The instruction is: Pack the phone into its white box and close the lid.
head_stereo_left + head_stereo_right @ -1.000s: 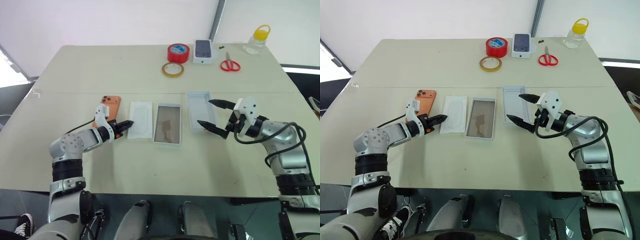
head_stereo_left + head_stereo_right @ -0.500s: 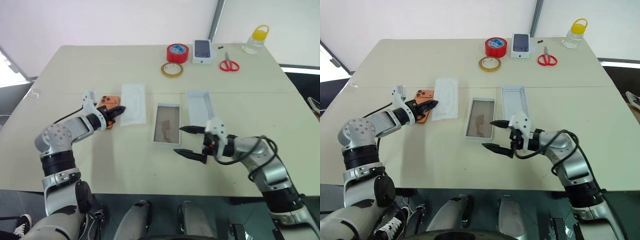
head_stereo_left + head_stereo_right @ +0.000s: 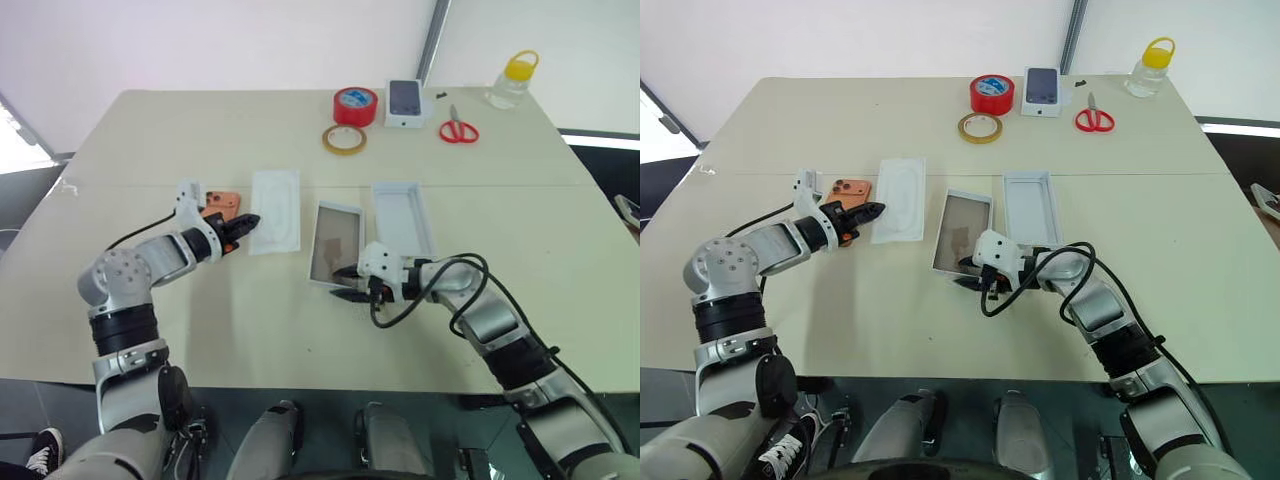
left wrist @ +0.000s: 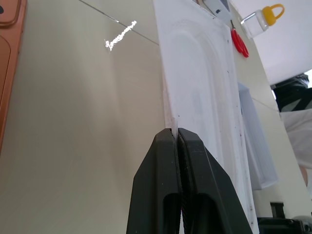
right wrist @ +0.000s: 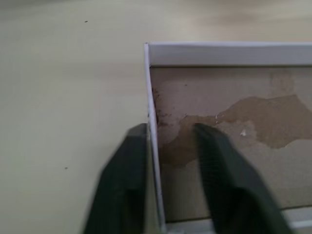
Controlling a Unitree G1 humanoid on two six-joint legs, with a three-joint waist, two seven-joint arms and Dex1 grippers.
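My right pincer [image 3: 967, 274] straddles the white box [image 3: 963, 232] wall, not clearly clamped; left pincer [image 3: 245, 222] grips the insert [image 3: 274, 210]; next, lay it in the box.

A pale beige counter [image 3: 300, 130] with a faint seam across its middle stands before a plain white wall [image 3: 220, 40]. A grey pole [image 3: 432, 40] rises behind the far edge, and dark floor [image 3: 600, 150] shows at the right.
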